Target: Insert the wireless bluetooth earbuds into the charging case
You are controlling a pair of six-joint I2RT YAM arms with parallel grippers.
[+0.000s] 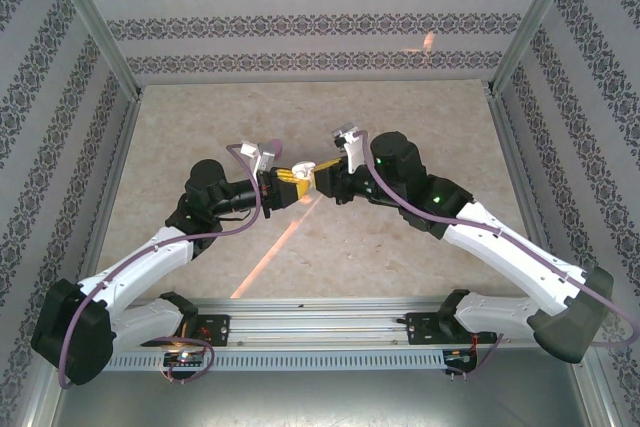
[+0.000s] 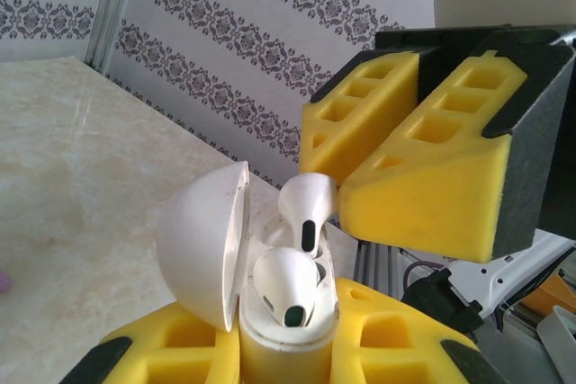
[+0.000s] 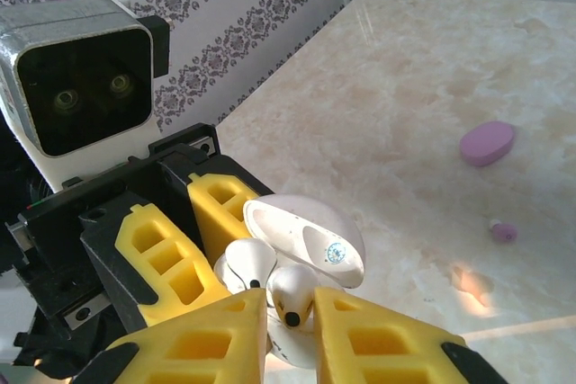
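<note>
The left pincer (image 2: 288, 355) is clamping the white charging case (image 2: 202, 240), lid hinged open, up off the desk (image 1: 400, 127) between the two arms. The first earbud (image 2: 286, 287) is sitting in its socket. The second earbud (image 2: 306, 209) is leaning into the other socket, seemingly not fully down, between the tips of the right pincer (image 3: 291, 312). Whether those jaws are gripping or releasing it, I cannot tell. Seating that bud is what is remaining.

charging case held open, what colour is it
White; the charging case shows best in the left wrist view.
</note>
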